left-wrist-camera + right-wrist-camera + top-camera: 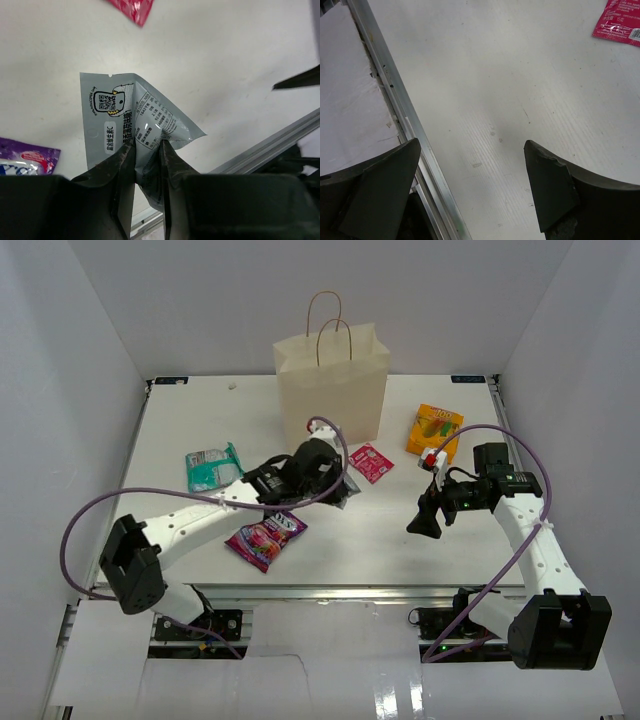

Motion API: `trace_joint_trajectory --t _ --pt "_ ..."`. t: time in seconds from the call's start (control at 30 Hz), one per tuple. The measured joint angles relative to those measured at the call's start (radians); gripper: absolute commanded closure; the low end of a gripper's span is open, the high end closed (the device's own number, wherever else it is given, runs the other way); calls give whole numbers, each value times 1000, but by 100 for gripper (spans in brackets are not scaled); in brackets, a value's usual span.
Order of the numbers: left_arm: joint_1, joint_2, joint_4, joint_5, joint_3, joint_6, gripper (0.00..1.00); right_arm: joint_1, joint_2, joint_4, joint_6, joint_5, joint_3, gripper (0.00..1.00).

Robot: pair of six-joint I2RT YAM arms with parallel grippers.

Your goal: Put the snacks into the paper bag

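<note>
Silver wrapper [131, 130] lifted, paper bag [332, 390] upright

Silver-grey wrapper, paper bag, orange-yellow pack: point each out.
silver-grey wrapper [125, 117], left wrist view, printed face above the fingers.
paper bag [335, 390], top external view, front panel.
orange-yellow pack [434, 428], top external view, top face.

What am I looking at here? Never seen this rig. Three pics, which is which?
Two robot arms are bolted at the near edge of a white table. The big picture comes from a fixed camera above and behind them; the other two come from cameras on each wrist.

The left tool is shut on a silver wrapper. The right tool is open over bare table.

On the table are a standing paper bag, a teal pouch, a purple bag, a red sachet and an orange box.
</note>
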State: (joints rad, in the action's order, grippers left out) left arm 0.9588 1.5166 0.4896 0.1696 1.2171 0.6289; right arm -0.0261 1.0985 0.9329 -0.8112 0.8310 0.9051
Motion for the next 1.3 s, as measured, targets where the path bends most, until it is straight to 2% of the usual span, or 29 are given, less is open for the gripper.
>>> trace_joint_trajectory --t 0.17,0.37,0.53,0.67,0.97,1.3 --pt "-150 -104 -59 -40 45 4 67 0 0 0 -1 3 0 10" --pt "-351 -110 -179 -81 275 0 65 0 5 -7 0 10 2 10" --pt "-509 -16 -298 -185 475 40 66 0 14 -18 0 16 3 10" --pt "-600 110 -359 -269 553 99 66 0 15 -22 0 21 4 10" --pt "-687 367 -371 -407 673 200 66 0 23 -52 22 43 4 10" --pt "-689 390 -426 -501 676 244 66 0 85 -89 49 55 4 3"
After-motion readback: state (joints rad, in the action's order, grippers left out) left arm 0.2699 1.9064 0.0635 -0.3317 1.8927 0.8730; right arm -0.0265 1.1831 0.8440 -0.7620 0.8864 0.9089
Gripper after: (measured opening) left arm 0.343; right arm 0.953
